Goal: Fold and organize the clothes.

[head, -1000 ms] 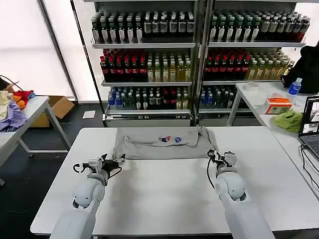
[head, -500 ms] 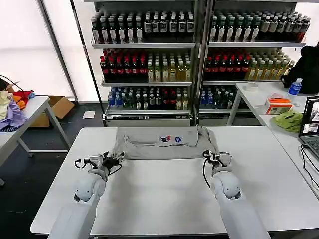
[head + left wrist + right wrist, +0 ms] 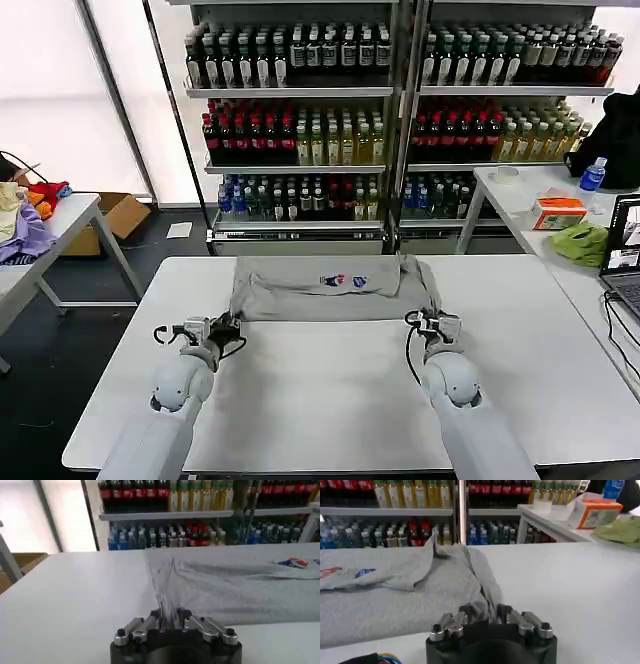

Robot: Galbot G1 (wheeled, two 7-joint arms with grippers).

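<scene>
On the white desk (image 3: 330, 390) before me lies a grey shirt (image 3: 330, 290), folded into a wide strip along the far edge, chest print up. Left gripper (image 3: 224, 325): at the shirt's near left corner, jaws closed, a pinch of hem between them. Right gripper (image 3: 428, 320): at the near right corner, jaws closed on fabric likewise. Both corners gripped low at the desk. One sleeve looks turned in on the right side. Judgement: partway through the fold; a main fold already made, stacking left.
</scene>
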